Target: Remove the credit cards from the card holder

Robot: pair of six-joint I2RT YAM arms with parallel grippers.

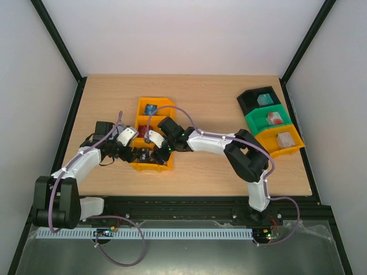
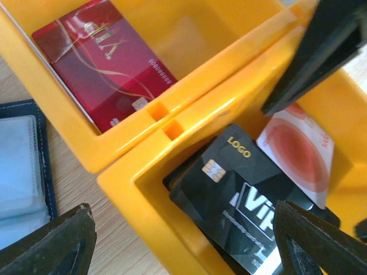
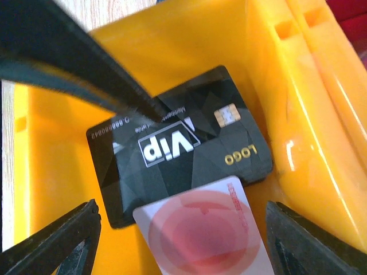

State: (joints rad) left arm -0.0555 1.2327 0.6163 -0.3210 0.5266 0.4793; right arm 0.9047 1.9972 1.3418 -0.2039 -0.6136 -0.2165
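Left gripper (image 2: pixel 183 209): jaws wide apart, nothing held, over near compartment of yellow bin (image 2: pixel 189 109). Right gripper (image 3: pixel 183 206): jaws spread wide, empty, above same compartment. Black card (image 3: pixel 178 143) and white red-disc card (image 3: pixel 200 232) lie inside, overlapping; possibly another dark card beneath. Red card (image 2: pixel 103 63) in next compartment. Card holder (image 2: pixel 23 166) open on table (image 2: pixel 74 189), just beside bin.

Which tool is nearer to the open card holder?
Left. The left tool hangs over the yellow bin's edge, close beside the card holder; the right tool hangs farther in, above the black VIP card.
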